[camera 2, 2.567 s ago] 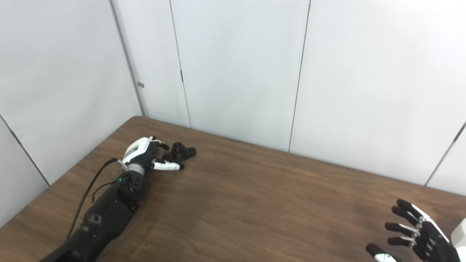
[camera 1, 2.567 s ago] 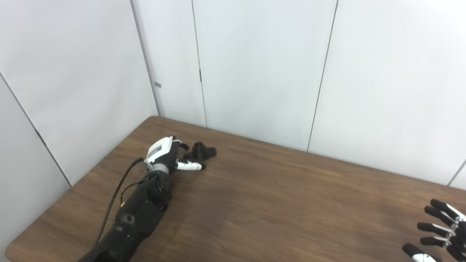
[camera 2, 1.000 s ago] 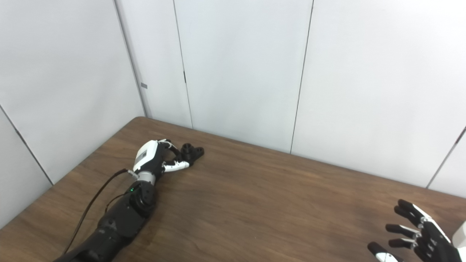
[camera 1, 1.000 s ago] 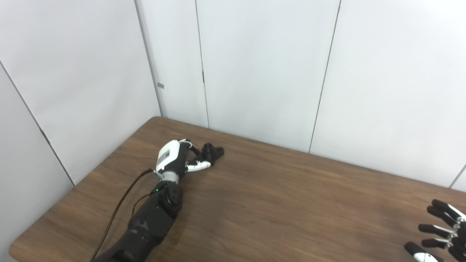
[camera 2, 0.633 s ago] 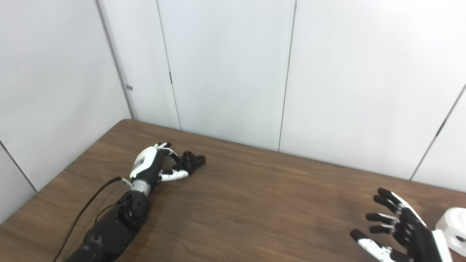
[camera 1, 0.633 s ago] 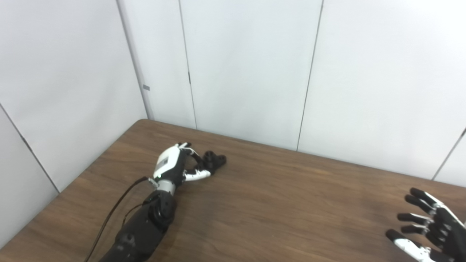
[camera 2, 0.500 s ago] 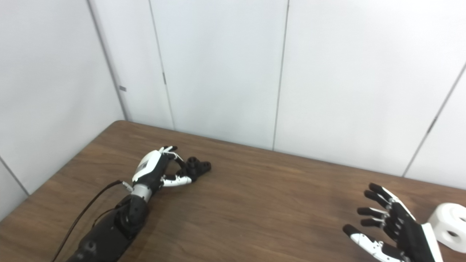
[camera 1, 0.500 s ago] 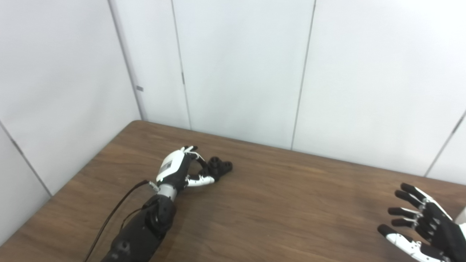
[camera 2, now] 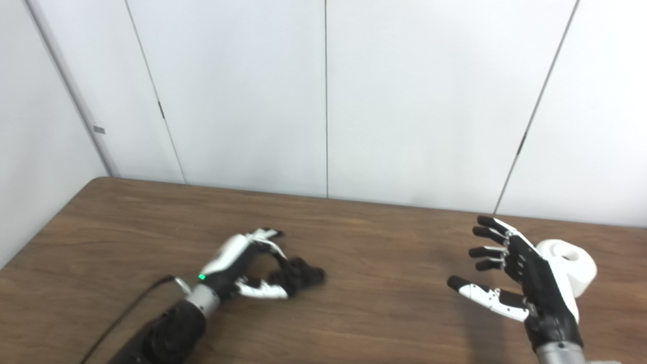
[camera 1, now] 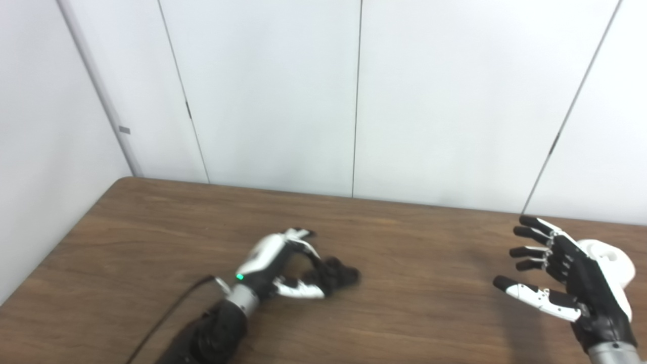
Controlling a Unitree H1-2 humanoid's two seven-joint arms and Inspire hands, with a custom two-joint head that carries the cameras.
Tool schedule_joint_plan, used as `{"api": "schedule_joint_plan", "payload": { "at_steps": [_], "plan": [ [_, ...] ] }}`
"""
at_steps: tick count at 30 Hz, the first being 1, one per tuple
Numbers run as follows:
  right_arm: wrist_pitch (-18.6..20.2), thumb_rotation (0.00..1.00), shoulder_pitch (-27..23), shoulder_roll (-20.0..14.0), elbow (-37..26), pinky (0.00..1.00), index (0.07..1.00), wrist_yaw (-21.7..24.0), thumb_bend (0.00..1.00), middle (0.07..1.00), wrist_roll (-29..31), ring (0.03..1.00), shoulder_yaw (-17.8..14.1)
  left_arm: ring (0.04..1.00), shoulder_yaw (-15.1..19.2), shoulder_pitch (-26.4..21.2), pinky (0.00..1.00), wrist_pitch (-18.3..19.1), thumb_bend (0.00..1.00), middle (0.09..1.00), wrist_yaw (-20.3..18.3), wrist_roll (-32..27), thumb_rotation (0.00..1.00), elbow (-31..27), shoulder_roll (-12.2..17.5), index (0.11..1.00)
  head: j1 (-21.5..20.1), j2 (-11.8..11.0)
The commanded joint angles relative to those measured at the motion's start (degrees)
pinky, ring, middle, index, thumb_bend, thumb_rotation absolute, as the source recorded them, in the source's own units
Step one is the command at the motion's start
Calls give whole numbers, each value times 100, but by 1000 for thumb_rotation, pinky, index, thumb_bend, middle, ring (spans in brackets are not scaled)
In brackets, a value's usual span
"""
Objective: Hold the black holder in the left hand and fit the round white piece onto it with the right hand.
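The black holder (camera 1: pixel 339 276) lies on the brown table (camera 1: pixel 414 303), left of centre, and looks blurred. My left hand (camera 1: pixel 275 263) reaches it from the left. Its fingers arch over the holder's near end and its white thumb lies just in front, so the hand is closed on that end. The round white piece (camera 2: pixel 568 263), with a hole in its top, sits on the table at the right. My right hand (camera 2: pixel 520 278) hovers open just left of and in front of the white piece, fingers spread, and hides part of it without touching it.
White wall panels (camera 1: pixel 354 101) rise directly behind the table's far edge, and another wall closes off the left side. A black cable (camera 1: pixel 167 318) trails along my left forearm. Bare tabletop stretches between the two hands.
The camera has swung right, bringing the white piece into view. My left fingers have curled over the holder's near end. My right hand has risen, still open.
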Motion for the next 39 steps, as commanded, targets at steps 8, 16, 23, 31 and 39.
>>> {"api": "schedule_joint_plan", "payload": {
  "at_steps": [8, 16, 23, 31, 39],
  "plan": [
    [-283, 228, -392, -230, -180, 512, 770, -97, 612, 748, -82, 616, -178, 998, -408, 347, 1000, -63, 524, 917, -707, 64, 56, 36, -360, 482, -314, 92],
    [-287, 255, -442, -371, -312, 519, 767, -44, 634, 758, 30, 618, -313, 994, -737, 433, 1000, -161, 524, 911, -771, 554, 56, 127, -441, 483, -585, 136],
    [-131, 257, -423, -560, -583, 542, 780, 31, 636, 766, 52, 630, -453, 999, -861, 524, 1000, -19, 523, 916, -732, 794, 55, 144, -522, 484, -922, 84],
    [-36, 168, -702, -1390, -574, 545, 776, 104, 683, 775, -313, 673, -771, 1000, -877, 627, 1000, -305, 523, 912, -539, 826, 52, 329, -404, 484, -2094, -293],
    [684, 301, -947, -2881, -174, 694, 831, 576, 776, 867, -1385, 821, -755, 978, -837, 672, 997, -386, 521, 899, -624, 814, 47, 323, -218, 486, -2801, -700]
  ]
}}
